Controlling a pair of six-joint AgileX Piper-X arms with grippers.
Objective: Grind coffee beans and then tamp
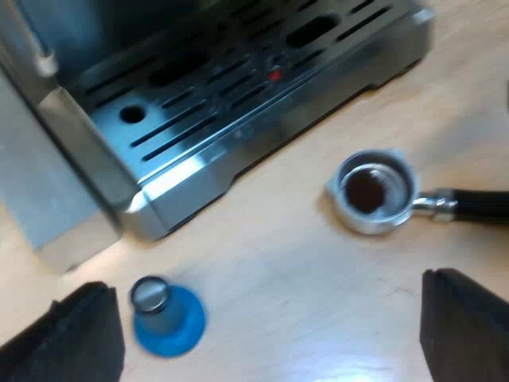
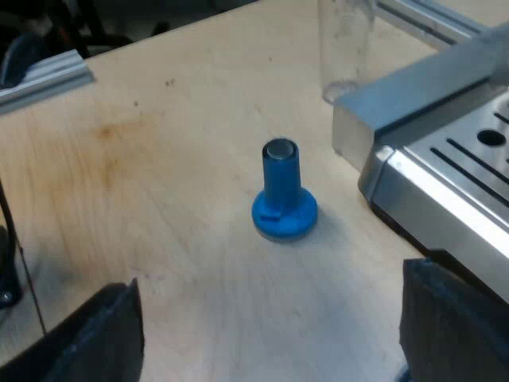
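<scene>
The metal holder [image 1: 374, 191] lies loose on the wooden table, its basket holding dark grounds and its dark handle [image 1: 477, 205] pointing away from the machine. The blue tamper [image 1: 165, 314] stands upright on its base near the corner of the espresso machine's drip tray [image 1: 238, 119]. My left gripper [image 1: 274, 338] hangs open above the table between tamper and holder, touching neither. My right gripper [image 2: 270, 338] is open too, a little short of the blue tamper [image 2: 281, 195], which stands beside the drip tray's corner [image 2: 445, 191].
A clear measuring glass [image 2: 344, 48] stands on the table just beyond the machine's corner. Aluminium rails [image 2: 44, 79] edge the table farther off. Bare wooden tabletop [image 2: 159, 199] spreads around the tamper.
</scene>
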